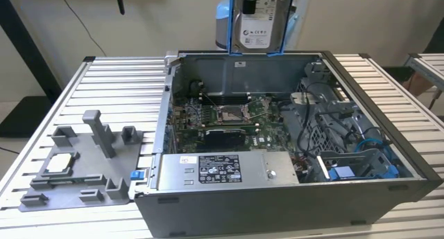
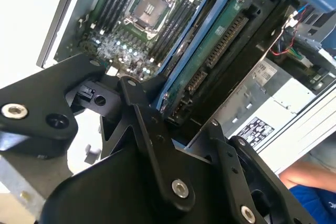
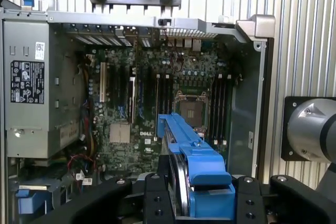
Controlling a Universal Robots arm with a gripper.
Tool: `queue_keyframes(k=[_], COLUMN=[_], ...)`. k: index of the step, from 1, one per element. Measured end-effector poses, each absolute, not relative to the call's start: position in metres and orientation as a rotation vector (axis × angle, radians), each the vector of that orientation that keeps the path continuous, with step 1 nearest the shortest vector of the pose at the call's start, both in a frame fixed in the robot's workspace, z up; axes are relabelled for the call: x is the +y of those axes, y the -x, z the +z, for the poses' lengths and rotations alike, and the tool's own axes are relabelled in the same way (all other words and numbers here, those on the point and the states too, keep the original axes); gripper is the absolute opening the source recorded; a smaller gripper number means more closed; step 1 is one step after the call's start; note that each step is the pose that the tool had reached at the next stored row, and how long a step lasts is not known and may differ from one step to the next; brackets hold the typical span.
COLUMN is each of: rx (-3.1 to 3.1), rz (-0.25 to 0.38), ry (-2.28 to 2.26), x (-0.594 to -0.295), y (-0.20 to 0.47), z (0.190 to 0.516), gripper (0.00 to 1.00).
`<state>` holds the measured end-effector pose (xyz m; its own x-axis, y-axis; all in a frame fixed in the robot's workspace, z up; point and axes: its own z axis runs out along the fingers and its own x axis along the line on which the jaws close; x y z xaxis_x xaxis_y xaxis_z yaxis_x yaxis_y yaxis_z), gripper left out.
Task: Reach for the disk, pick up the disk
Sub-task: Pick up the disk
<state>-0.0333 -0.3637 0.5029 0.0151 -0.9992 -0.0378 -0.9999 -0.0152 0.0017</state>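
The disk (image 1: 257,22), silver-grey with a white label and a blue bracket round it, hangs upright in the air above the back wall of the open computer case (image 1: 277,208). In the second wrist view the disk (image 2: 220,40) shows its green circuit board and sits clamped between the black fingers (image 2: 137,103) of my gripper (image 2: 178,116). In the first wrist view the blue-framed disk (image 3: 195,163) stands edge-on in the gripper (image 3: 202,190), high over the motherboard (image 3: 142,103). The gripper is shut on the disk.
The case lies open on a slatted metal table (image 1: 118,83), with a power supply (image 1: 222,169) at the front and cables and a blue-trimmed drive cage (image 1: 354,166) at the exterior view's right. A grey fixture plate (image 1: 83,161) lies to its left. A person's arm (image 2: 310,177) is nearby.
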Motion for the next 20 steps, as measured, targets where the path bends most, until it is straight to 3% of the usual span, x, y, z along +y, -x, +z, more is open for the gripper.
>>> queue_keyframes(k=[20], rx=[2.187], rz=[0.044], ry=[2.22], x=[-0.364], y=[-0.009], z=[0.503], gripper=[0.0])
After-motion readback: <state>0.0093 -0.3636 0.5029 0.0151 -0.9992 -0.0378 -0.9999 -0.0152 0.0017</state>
